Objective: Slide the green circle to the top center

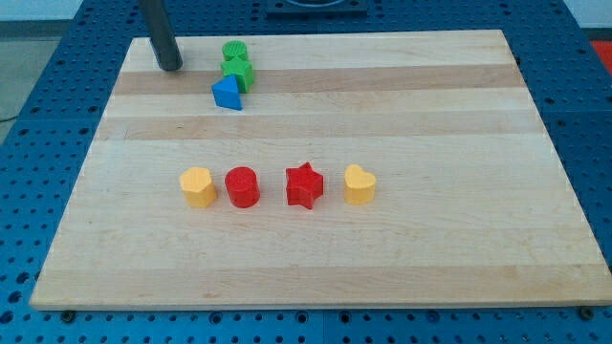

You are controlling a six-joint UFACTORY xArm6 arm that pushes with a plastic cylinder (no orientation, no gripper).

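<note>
1. Wooden board (316,239): pale planks joined side by side, grain running left to right, smooth finish, corners square. It rests on a blue perforated table (29,153) with a regular grid of holes.
2. Rod (161,33): dark, straight, cylindrical, matte. It enters from the far edge of the view and leans slightly, its upper part further left than its lower end. My tip (171,67) is down at the board surface in the far left corner area. It is a plain rod end with no jaws, so nothing spreads, presses together or pinches. It touches no block.
3. Near row, four blocks in a line across the middle of the board, set apart from each other, left to right: yellow block (198,186), rounded with a faceted outline; red cylinder (243,186); red star (305,184); yellow heart-like block (360,183). All look like solid moulded plastic.
4. Far cluster, right of my tip:
   - green circle (235,51), a short cylinder, farthest of the three, close to the far edge and left of the board's centre line; my tip stands to its left, apart from it.
   - green block (238,72), shape unclear, just in front of the circle and appearing to touch it.
   - blue triangle (228,93), nearest of the cluster, against the green block.
</note>
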